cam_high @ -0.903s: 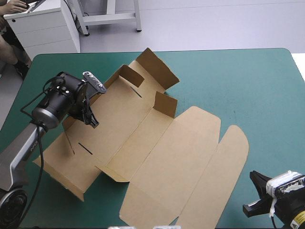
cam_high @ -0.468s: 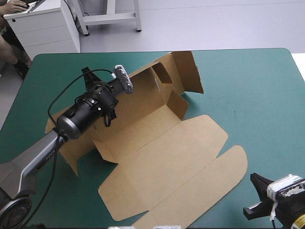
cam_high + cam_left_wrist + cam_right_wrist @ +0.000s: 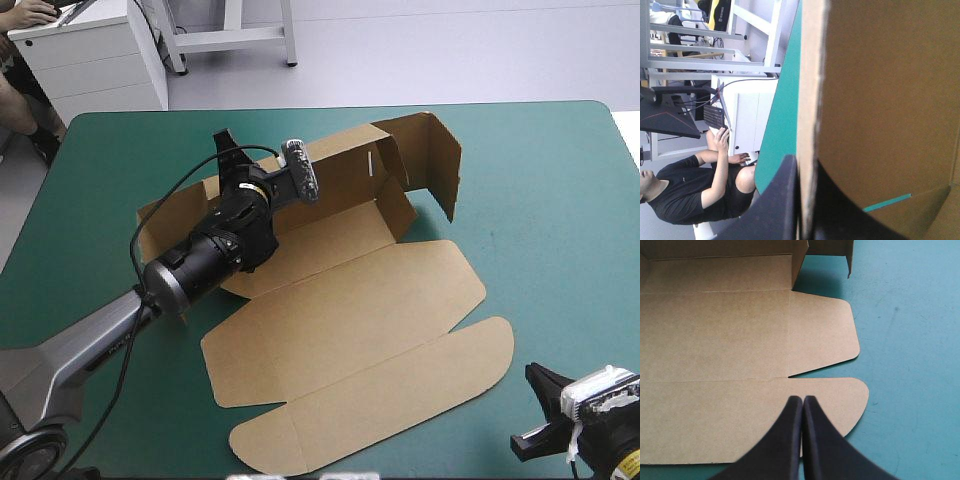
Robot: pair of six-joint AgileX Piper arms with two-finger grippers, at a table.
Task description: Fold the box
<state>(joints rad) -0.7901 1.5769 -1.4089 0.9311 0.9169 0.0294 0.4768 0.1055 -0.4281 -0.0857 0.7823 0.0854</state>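
Box (image 3: 350,330) wall pinched by left end effector (image 3: 804,167); right end effector (image 3: 802,400) closed, empty.

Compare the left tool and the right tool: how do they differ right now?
The left tool is shut on the box, pinching its raised back wall; the right tool is shut on nothing. The left tool reaches over the box's far side, while the right tool sits off the board near the table's near right corner. Both have their black fingers closed.
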